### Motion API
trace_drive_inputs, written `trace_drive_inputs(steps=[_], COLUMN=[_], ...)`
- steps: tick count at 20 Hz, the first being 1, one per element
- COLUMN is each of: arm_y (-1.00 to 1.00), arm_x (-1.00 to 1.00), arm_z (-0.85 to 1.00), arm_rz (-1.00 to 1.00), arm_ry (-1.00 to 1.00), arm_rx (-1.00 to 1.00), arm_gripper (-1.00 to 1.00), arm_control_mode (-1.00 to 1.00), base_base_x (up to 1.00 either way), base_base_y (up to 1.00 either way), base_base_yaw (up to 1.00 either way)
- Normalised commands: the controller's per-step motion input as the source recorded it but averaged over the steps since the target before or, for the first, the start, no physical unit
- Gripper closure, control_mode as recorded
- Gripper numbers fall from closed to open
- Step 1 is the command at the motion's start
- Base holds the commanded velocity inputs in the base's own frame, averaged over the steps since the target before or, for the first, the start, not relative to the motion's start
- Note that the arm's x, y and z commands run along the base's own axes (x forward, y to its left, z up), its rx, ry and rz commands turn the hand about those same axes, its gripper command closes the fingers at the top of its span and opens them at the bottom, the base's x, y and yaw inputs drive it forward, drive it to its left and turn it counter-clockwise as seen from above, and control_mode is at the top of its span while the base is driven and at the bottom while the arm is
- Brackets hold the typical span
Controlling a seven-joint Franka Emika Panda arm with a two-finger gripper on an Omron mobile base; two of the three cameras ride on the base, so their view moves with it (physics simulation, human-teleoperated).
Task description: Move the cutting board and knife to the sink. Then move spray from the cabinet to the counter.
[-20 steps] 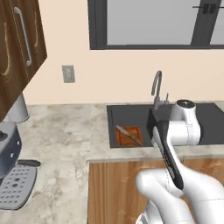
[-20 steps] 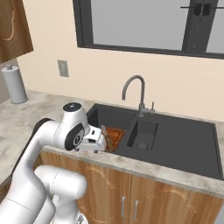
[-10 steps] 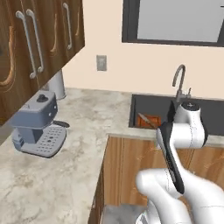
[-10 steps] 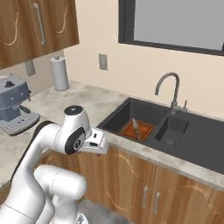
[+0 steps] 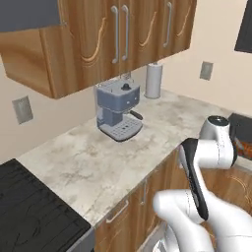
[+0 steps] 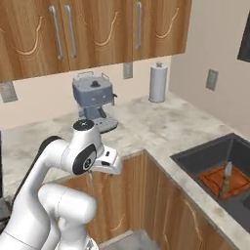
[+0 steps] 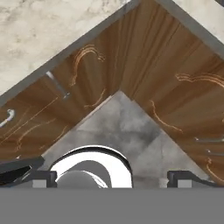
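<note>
Marbled beige-and-grey stone forms the L-shaped bench (image 6: 146, 122), with light-brown wall cabinets (image 6: 93, 29) and their long silver bar handles hanging above it. Using the grey coffee machine (image 6: 93, 100) as the landmark: the white paper-towel roll (image 6: 157, 82) stands to its right near the corner, and the dark sink (image 6: 205, 161) lies further right, round the corner. Inside the sink rests the reddish-brown cutting board (image 6: 215, 179), with the knife (image 6: 226, 177) lying on it, pale end up. The right base view shows both; the left base view shows a black stovetop (image 5: 29, 211) left of the coffee machine. The fingers (image 7: 111, 177) stand wide apart, empty, pointing down at the floor (image 7: 122, 127), well apart from the board.
</note>
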Motion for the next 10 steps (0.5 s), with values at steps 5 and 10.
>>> trace_drive_inputs(steps=[5,10], arm_y=[0.00,0.00], arm_x=[0.00,0.00], arm_z=[0.00,0.00], arm_rz=[0.00,0.00], arm_ry=[0.00,0.00], arm_rx=[0.00,0.00], arm_gripper=[-1.00,-1.00], arm_control_mode=[1.00,1.00], base_base_x=[-0.32,-0.39], base_base_y=[-0.05,0.37], base_base_yaw=[0.91,0.59])
